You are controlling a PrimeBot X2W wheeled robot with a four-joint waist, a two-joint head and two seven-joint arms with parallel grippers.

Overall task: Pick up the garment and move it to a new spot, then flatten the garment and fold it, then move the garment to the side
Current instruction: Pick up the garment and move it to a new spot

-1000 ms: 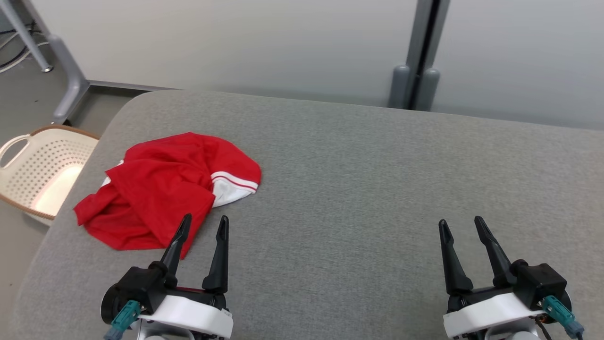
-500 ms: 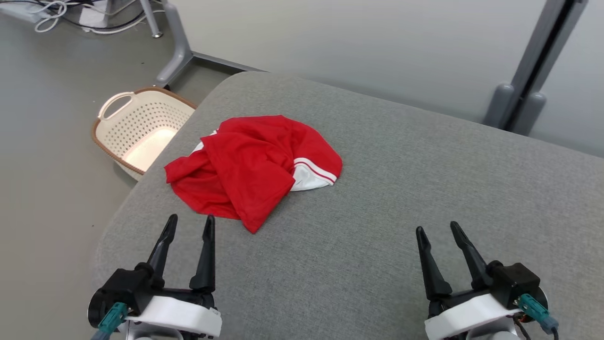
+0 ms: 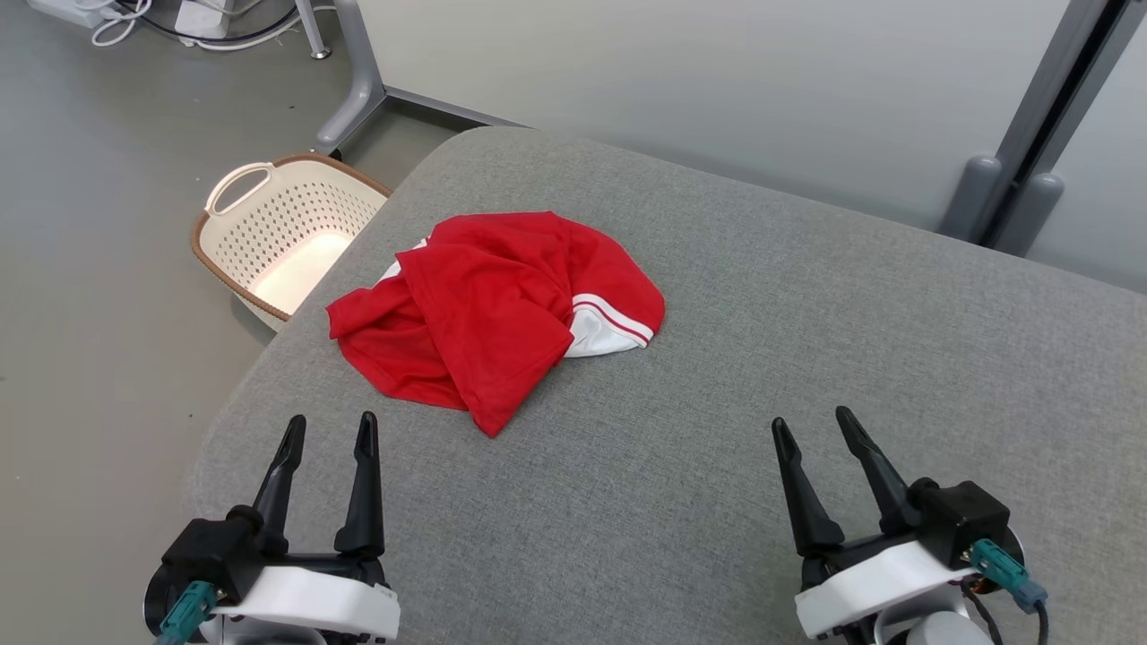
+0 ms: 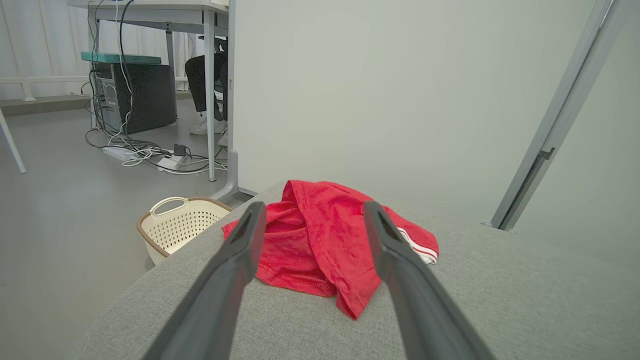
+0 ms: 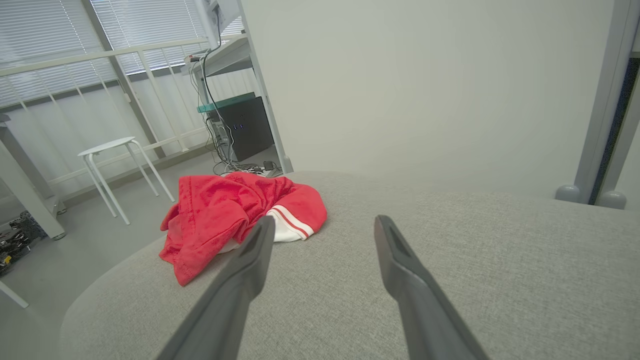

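The garment (image 3: 488, 309) is a red shirt with a white, red-striped sleeve, lying crumpled near the far left corner of the grey padded table (image 3: 717, 430). It also appears in the left wrist view as the garment (image 4: 320, 240) ahead between the fingers, and in the right wrist view as the garment (image 5: 225, 212) off to the left. My left gripper (image 3: 329, 430) hovers open near the table's left front, short of the cloth. My right gripper (image 3: 811, 425) stands open at the lower right, well away from it. Both are empty.
A cream perforated laundry basket (image 3: 278, 242) stands on the floor by the table's left edge. A pale wall and a grey post (image 3: 1021, 152) run behind the table. Desk legs, cables and a white stool (image 5: 112, 155) are on the floor at left.
The head camera has swung left and down, so the whole picture shifted and the basket and floor came further into view. The garment lies as before. Both grippers stay open.
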